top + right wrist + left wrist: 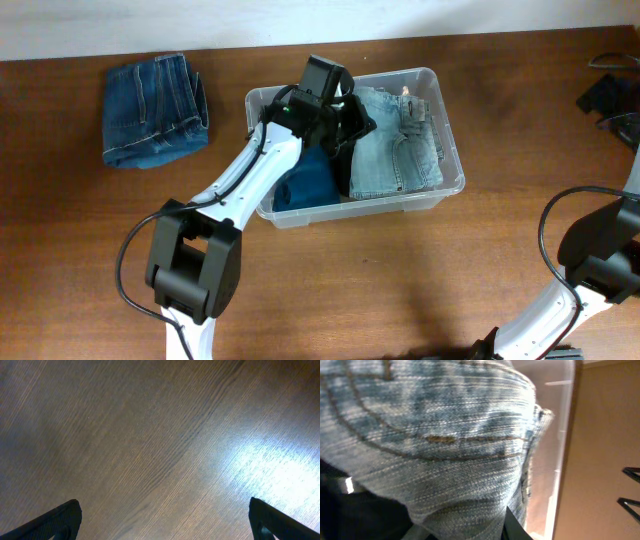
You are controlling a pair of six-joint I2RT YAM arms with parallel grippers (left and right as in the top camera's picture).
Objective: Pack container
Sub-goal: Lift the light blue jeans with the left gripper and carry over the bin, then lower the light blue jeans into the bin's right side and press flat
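Observation:
The clear container (440, 100) stands mid-table. Inside it, light-blue jeans (400, 150) lie on the right and a dark blue garment (305, 180) on the left. My left gripper (350, 125) reaches into the container over the jeans' left edge. In the left wrist view the light denim (445, 435) fills the frame and bulges between the fingers, with the left gripper (462, 530) shut on it; the container's clear wall (565, 435) runs along the right. My right gripper (162, 520) hangs open over bare wood with nothing between its fingers.
Folded dark blue jeans (155, 110) lie on the table at the far left. A dark blue garment (340, 165) shows in the container under my left arm. My right gripper is at the far right edge. The right arm (600, 260) stands at the lower right.

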